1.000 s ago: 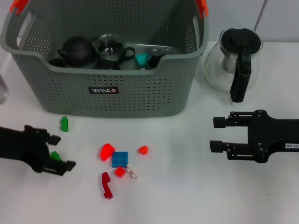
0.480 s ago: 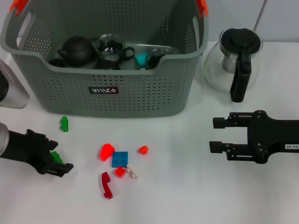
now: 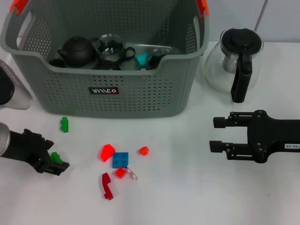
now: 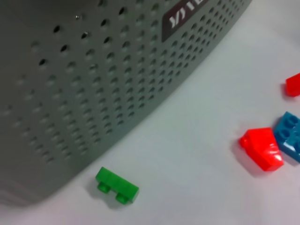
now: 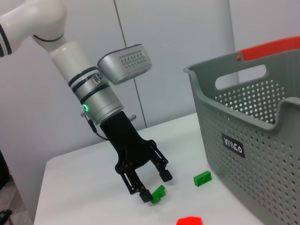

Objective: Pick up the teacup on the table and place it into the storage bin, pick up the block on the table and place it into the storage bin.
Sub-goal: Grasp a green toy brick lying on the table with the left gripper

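Storage bin [image 3: 108, 89]: grey perforated plastic basket, orange handle clips, small black label on its front wall; stands at the far edge of the white table [image 3: 187, 187]. Inside it lie a dark teapot [image 3: 77, 50], glassware and a teal piece.

Glass teapot [image 3: 236, 61]: clear rounded body, black lid and handle; on the table just beside the bin's right wall.

Blocks, studded plastic, scattered on the table before the bin: green block [image 3: 64, 124] near the front wall; red wedge [image 3: 107, 152] touching a blue square block [image 3: 120, 160]; small red pieces around them.

Left gripper [image 3: 54, 159]: black, low over the table near its left edge, arm angled down; jaws set around a small green block [image 3: 56, 157]; whether they grip it cannot be told.

Right gripper [image 3: 215, 134]: black, level over the table's right part, jaws wide, holding nothing.
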